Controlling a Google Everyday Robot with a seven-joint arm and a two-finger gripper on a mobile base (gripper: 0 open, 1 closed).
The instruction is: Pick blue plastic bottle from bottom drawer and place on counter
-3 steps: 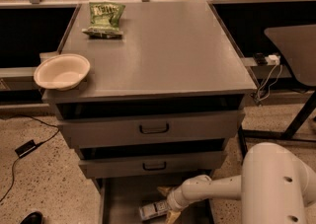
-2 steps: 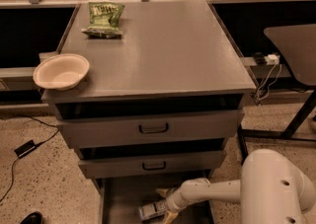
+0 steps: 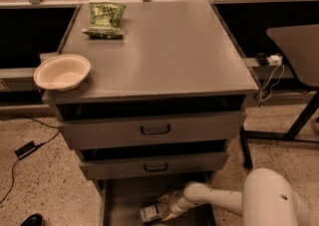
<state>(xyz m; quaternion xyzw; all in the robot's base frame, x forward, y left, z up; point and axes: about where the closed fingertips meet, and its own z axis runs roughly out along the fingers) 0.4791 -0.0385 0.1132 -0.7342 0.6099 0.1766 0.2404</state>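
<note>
Bottle (image 3: 149, 214) on its side on the floor of the open bottom drawer (image 3: 117, 202), with the gripper (image 3: 164, 209) down in the drawer, right against the end of the bottle that faces the arm. The white arm (image 3: 209, 197) reaches in from the lower right, beneath the two upper drawers. The step in hand looks to be the grasp, the first part of the job: the bottle is not yet lifted. The counter (image 3: 169, 56) above carries only a bowl (image 3: 62, 71) at its left edge and a green bag (image 3: 104, 19) toward the back left. Whether the gripper has closed on the bottle or merely touches it cannot be told from here. Once the hold is sure, the next move calls for drawing the bottle out and forward, clear of the drawer fronts overhead, then raising it to the counter. The drawer's front is cut off by the lower edge of the view. The gripper hides one end of the bottle, and cap and label are hard to make out in the dim drawer.
</note>
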